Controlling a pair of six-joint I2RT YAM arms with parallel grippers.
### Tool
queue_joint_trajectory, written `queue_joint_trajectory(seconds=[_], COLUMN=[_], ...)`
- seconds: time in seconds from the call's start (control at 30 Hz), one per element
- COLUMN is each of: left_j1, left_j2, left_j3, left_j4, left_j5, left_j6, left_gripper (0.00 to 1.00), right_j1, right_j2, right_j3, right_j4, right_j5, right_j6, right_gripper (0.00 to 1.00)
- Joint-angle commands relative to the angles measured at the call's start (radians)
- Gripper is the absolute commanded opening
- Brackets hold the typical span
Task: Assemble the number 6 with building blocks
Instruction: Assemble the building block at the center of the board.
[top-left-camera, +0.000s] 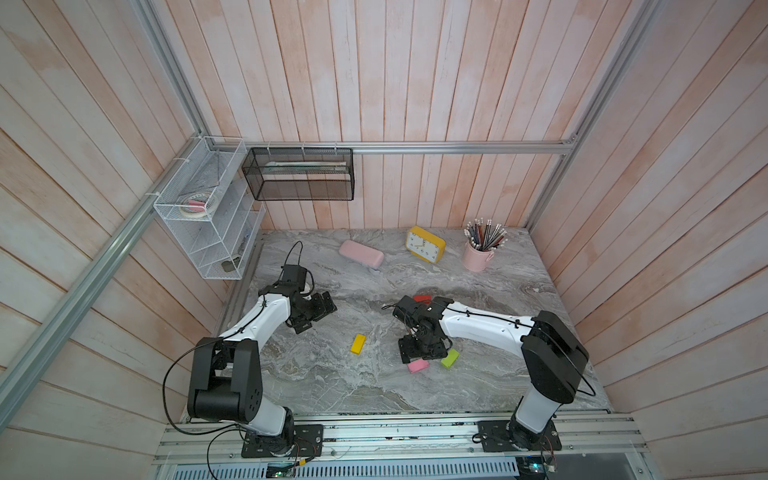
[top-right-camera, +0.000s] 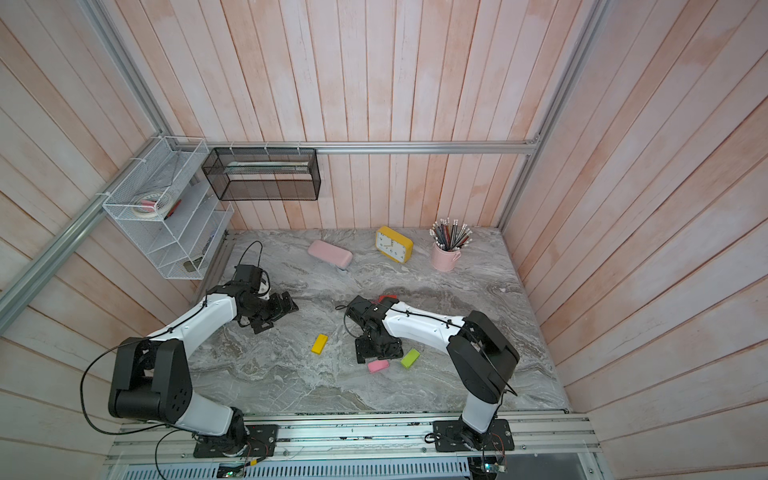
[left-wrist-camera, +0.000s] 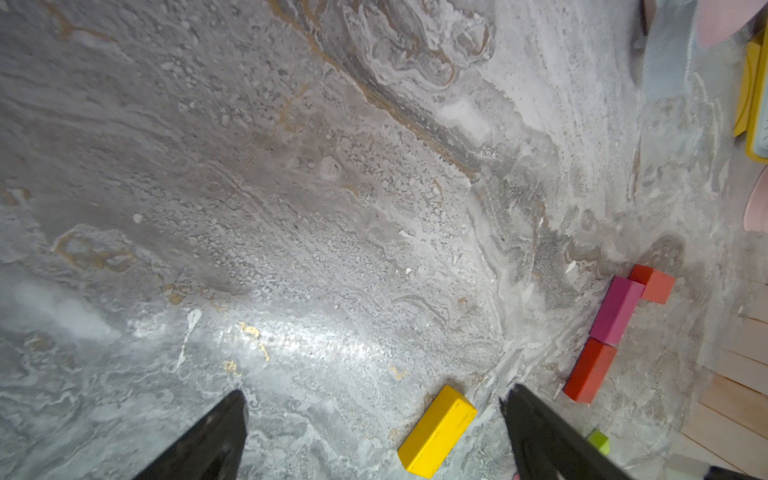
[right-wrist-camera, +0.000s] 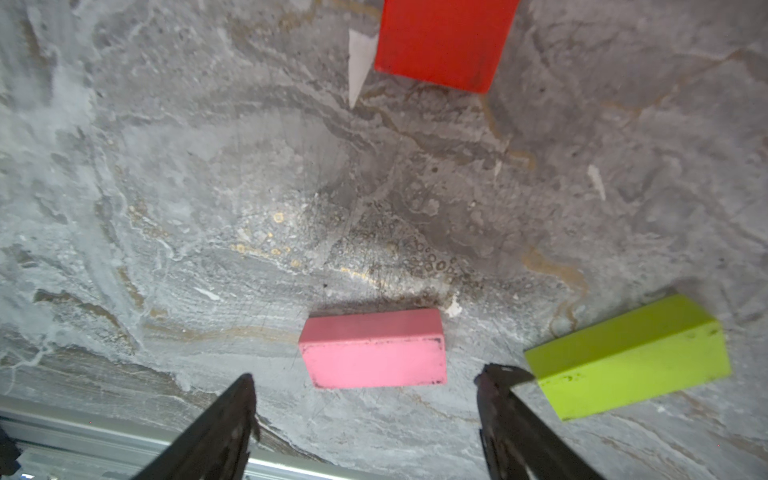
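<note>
Reaching for the pink block (top-left-camera: 417, 365), lower middle in a top view.
Right gripper (right-wrist-camera: 369, 374) spread wide, empty, apparently just above it; next: lower, close, without nudging the green block (top-left-camera: 450, 358) nearby.

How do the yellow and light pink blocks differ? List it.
The yellow block lies alone mid-table; the light pink block lies beside the lime green block, just ahead of the open right gripper. The yellow block points roughly toward the back wall; the light pink block lies crosswise. Both lie flat, ungripped.
</note>
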Motion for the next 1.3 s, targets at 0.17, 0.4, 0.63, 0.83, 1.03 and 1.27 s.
queue_joint_trajectory(seconds=[0.17,0.4,0.63,0.83,1.03,1.27], left_j1=[0.004,0.004,0.004,0.004,0.004,0.004], left_j2=[0.003,0.008,0.004,0.001,0.0,0.002], left_j3=[-0.01,-0.002,-0.007,-0.013,-0.013,-0.016], left_j4=[0.015,0.013,0.011,0.011,0.015,0.018], left_j5=[0.004,0.005,0.001,-0.002,0.0,-0.001], left_j6=[0.012,0.017,0.018,0.017,0.012,0.008], left_gripper=[0.98,0.98,0.98,0.98,0.98,0.98], right_j1=[0.013,0.018,0.023,0.024,0.025,0.025], right_j2=[-0.026,-0.023,-0.017,-0.009,-0.005,-0.002], right_j3=[-0.028,-0.052,-0.053,-0.051,-0.053,-0.052], right_j4=[-0.017,-0.011,-0.013,-0.012,-0.015,-0.017], right_j5=[-0.011,-0.019,-0.015,-0.014,-0.011,-0.012], right_j6=[0.019,0.025,0.024,0.022,0.017,0.012], right_gripper=[0.84,0.84,0.8,0.77,0.76,0.75])
